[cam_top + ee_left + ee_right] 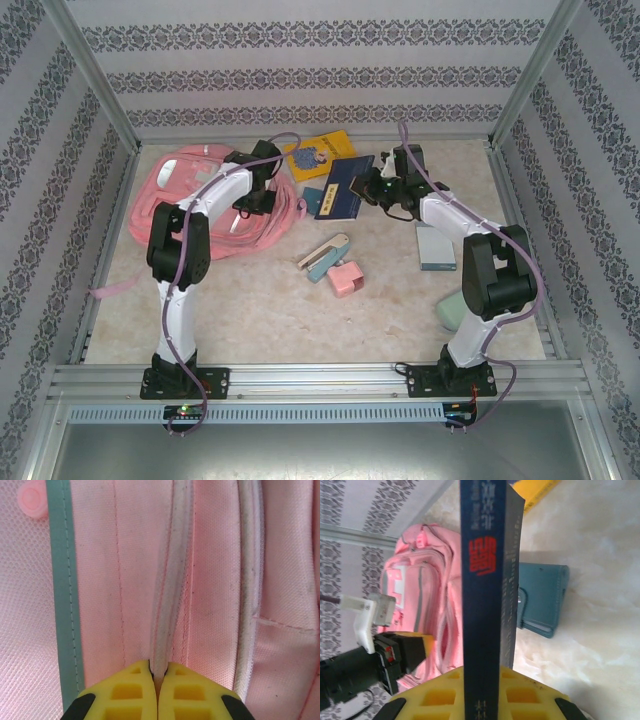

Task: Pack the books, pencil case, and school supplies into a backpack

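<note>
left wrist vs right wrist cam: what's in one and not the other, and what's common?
Left wrist: left hand shut on a pale zipper ridge, with a teal trim stripe to its left.
Right wrist: right hand shut on a navy book held edge-on. Behind it, a teal pouch and a yellow book corner lie on the table.
Both: the pink backpack, close-up fabric in left wrist, most of the bag in right wrist.
</note>
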Motion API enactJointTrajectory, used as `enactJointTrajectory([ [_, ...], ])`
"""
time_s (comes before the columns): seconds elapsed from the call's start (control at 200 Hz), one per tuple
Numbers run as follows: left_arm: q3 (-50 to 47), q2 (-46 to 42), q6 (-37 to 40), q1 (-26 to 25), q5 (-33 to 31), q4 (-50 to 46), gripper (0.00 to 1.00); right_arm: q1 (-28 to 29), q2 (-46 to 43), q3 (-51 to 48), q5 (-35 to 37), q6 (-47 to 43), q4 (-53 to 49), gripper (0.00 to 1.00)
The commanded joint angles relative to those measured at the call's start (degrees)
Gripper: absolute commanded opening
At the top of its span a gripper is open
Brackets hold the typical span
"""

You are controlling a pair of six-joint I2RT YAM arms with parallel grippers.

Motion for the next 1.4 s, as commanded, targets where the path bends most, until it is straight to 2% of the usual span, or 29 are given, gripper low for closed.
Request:
enactJointTrajectory([
  [0.0, 0.0, -6.3, -1.3, 0.2, -2.5, 0.6, 0.0, 1.3, -2.2, -2.2, -1.0, 5.2, 10.8, 0.0],
  [0.16, 2.9, -12.5, -1.6, 1.1, 1.8, 1.0, 0.0, 3.1, -0.6, -1.7, -1.6, 10.3, 18.3, 0.0],
  [0.4, 7.0, -18.5, -3.3, 5.0, 13.3, 2.2, 0.0, 6.2, 5.8, 2.5, -3.1, 18.3, 28.0, 0.0],
  [0.545, 7.1, -21.6, -6.1, 10.3, 24.4, 5.9, 0.0, 9.1, 9.5, 6.3, -2.7, 20.0, 30.3, 0.0],
  [0.709, 7.5, -23.0, -6.7, 13.6, 31.6, 8.1, 0.0, 12.7, 15.2, 11.5, -1.7, 21.8, 32.4, 0.0],
  [0.949, 6.3, -23.2, -12.8, 18.3, 43.9, 13.5, 0.0, 18.0, 24.4, 20.6, 2.3, 24.6, 34.4, 0.0],
  [1.224, 7.8, -22.1, -15.1, 19.1, 48.3, 14.1, 0.0, 22.7, 37.0, 35.2, 4.6, 28.9, 35.2, 0.0],
  [1.399, 6.7, -22.0, -15.5, 19.2, 48.9, 14.0, 0.0, 25.6, 44.7, 47.4, 6.4, 26.7, 28.0, 0.0],
])
